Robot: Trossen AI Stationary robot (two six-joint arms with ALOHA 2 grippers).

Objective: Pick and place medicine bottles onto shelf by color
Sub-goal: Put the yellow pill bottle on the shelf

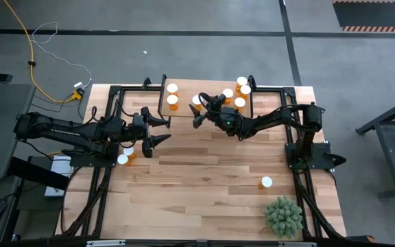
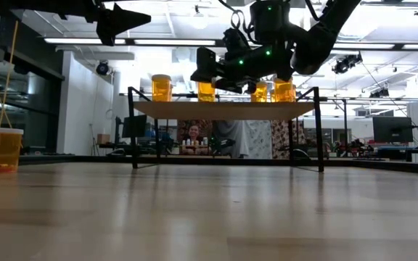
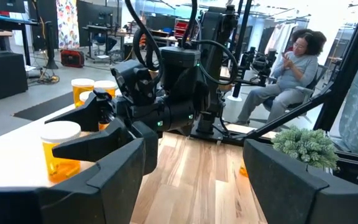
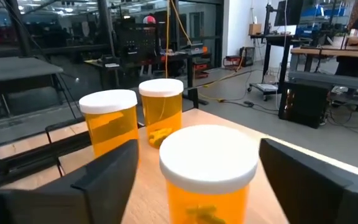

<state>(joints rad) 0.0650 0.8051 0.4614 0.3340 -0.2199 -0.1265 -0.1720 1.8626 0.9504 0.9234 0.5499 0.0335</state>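
Observation:
The shelf [image 1: 190,86] stands at the table's far edge. Two orange bottles [image 1: 172,94] stand at its left end and several [image 1: 240,91] at its right end. My right gripper [image 1: 198,110] is open over the shelf's middle. Its fingers flank one upright white-capped bottle [image 4: 208,162], which stands on the board [image 2: 223,110]; I see a gap on at least one side. My left gripper [image 1: 163,130] is open and raised above the table [image 2: 122,18], left of the shelf. Two more bottles [image 1: 123,159] stand below the left arm, and one [image 1: 267,182] stands alone at the near right.
A green spiky plant [image 1: 283,216] sits at the table's near right corner. Black frame rails run along both side edges of the table. The middle of the wooden tabletop [image 1: 204,171] is bare. A seated person [image 3: 291,68] shows beyond the table.

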